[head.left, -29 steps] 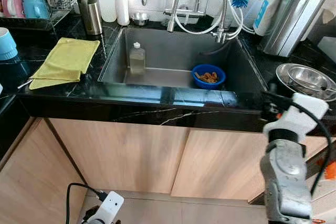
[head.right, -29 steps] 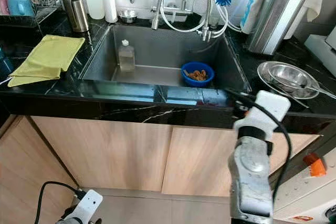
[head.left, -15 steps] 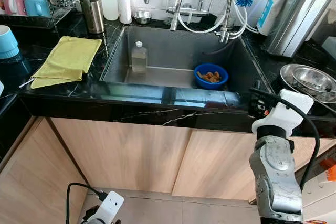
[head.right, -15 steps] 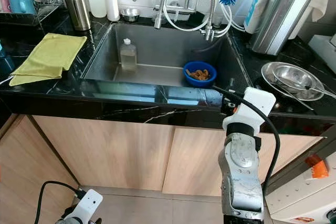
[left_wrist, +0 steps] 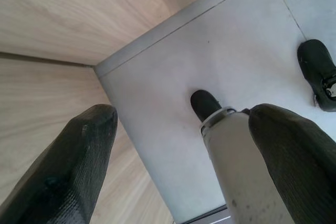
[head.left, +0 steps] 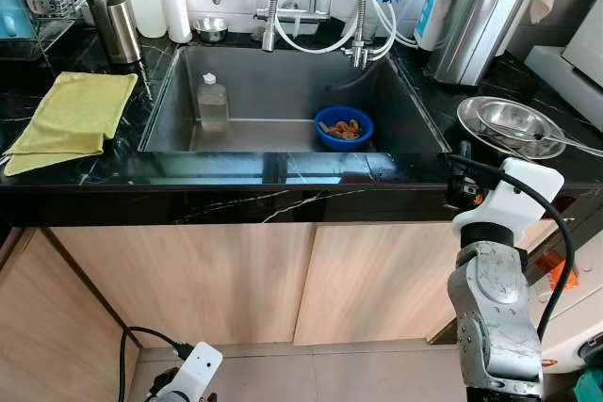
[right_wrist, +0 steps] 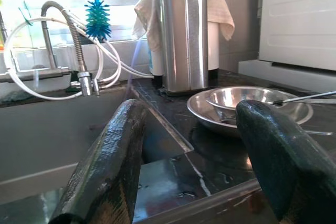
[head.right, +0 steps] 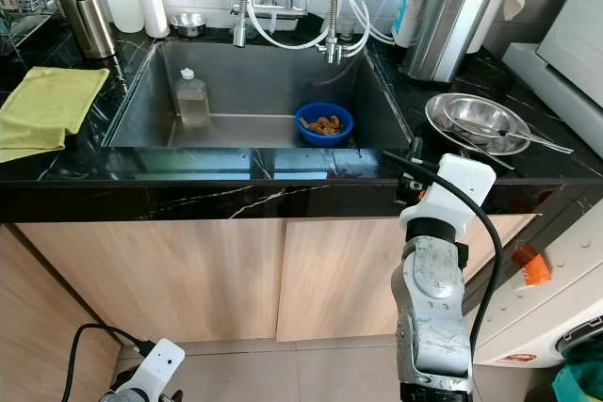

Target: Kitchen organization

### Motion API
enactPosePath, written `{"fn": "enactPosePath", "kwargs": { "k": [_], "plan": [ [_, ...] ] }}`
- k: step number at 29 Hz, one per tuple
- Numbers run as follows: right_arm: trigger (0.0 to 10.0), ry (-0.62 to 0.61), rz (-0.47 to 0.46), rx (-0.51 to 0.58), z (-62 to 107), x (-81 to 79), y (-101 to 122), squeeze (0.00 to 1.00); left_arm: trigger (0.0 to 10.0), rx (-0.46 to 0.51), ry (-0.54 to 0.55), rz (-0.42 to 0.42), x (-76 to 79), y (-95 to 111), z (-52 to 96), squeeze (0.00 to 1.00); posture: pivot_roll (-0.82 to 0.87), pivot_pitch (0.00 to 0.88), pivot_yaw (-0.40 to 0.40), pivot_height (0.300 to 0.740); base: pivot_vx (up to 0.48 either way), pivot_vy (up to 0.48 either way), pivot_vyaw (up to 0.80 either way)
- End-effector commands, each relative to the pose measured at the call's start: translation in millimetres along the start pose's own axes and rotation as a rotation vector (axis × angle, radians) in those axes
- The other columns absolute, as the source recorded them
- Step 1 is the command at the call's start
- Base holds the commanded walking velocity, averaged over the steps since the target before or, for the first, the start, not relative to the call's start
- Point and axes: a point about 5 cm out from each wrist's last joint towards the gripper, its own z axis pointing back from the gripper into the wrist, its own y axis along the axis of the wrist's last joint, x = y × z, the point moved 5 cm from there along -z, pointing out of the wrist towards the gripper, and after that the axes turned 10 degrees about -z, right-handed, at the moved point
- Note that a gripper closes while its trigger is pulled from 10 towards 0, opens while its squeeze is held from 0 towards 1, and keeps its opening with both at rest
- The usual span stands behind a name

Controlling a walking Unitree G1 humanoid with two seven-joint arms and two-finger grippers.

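Right gripper (right_wrist: pixel 191 156), fingers spread, raised at the black marble counter edge (head.left: pixel 283 171) beside nested stainless steel bowls (head.left: pixel 513 124): likely light, rigid, slippery; best taken by the rim. Left gripper (left_wrist: pixel 184 156) hangs idle, fingers apart

Inside the sink (head.left: pixel 283 91), open floor lies between the soap bottle (head.left: pixel 213 104) at its left and the blue bowl (head.left: pixel 344 127) at its right; the faucet hoses (head.left: pixel 363 21) overhang its back edge
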Motion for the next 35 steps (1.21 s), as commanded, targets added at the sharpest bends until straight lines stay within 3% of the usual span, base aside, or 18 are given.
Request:
{"fn": "enactPosePath", "kwargs": {
  "k": [1, 28, 35],
  "plan": [
    [10.0, 0.002, -0.014, 0.001, -0.8, -0.8, 0.2, 0.0, 10.0, -0.02, -0.006, -0.005, 0.6, -4.8, 0.5, 0.0, 0.1, 0.045, -0.093, 0.74, 0.255, 0.0, 0.0],
    [10.0, 0.041, -0.019, 0.009, -1.4, -9.3, 1.5, 0.0, 10.0, -0.039, -0.01, 0.0, 3.2, -11.5, 1.6, 0.0, 0.11, 0.049, -0.093, 0.74, 0.279, 0.0, -0.24],
    [10.0, 0.045, -0.02, 0.002, -1.3, -9.8, -0.2, 0.0, 10.0, -0.042, -0.011, 0.0, 3.7, -12.5, 1.8, 0.0, 0.1, 0.052, -0.093, 0.74, 0.0, 0.0, 0.0]
  ]
}}
